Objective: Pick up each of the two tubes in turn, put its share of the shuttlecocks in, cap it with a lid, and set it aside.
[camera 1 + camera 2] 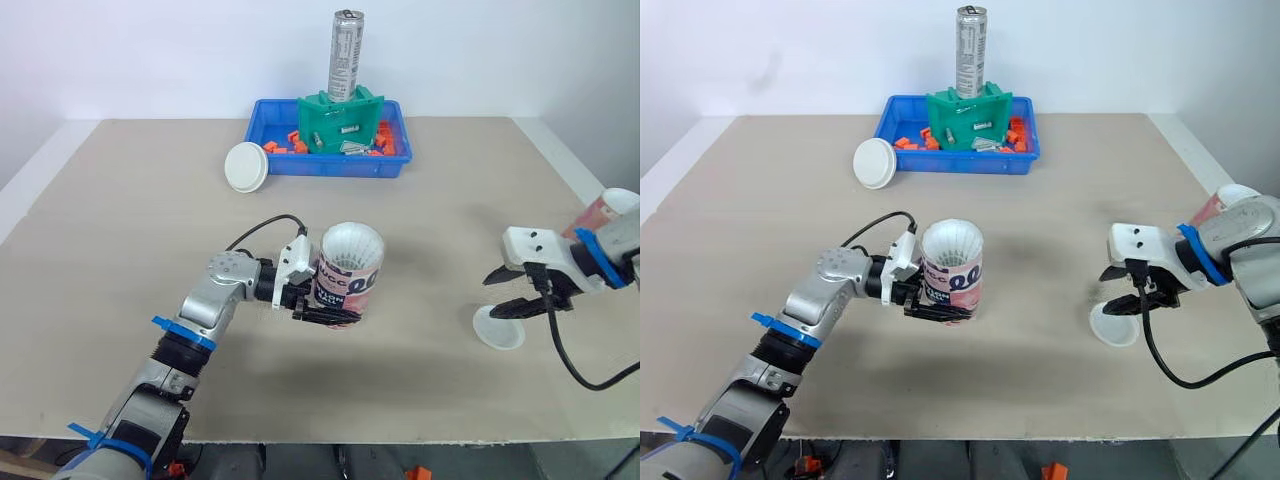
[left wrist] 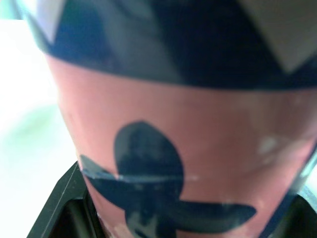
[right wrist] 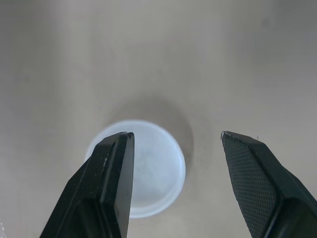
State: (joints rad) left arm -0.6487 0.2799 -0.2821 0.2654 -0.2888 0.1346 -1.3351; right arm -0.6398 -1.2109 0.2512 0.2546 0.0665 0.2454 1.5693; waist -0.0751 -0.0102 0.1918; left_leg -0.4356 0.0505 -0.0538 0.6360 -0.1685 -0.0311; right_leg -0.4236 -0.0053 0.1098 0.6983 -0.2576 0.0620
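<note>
My left gripper is shut on a pink and blue labelled tube, holding it upright just above the table, left of centre. White shuttlecock feathers fill its open top. The left wrist view shows the tube's label up close between the fingers. My right gripper hangs open over a white lid lying flat on the table at the right. In the right wrist view the lid sits below the spread fingers, not touched. A second pink tube with a white top shows behind my right arm.
Another white lid leans against a blue bin at the back centre. The bin holds a green block, orange pieces and a tall silver can. The table's right edge runs close by my right arm.
</note>
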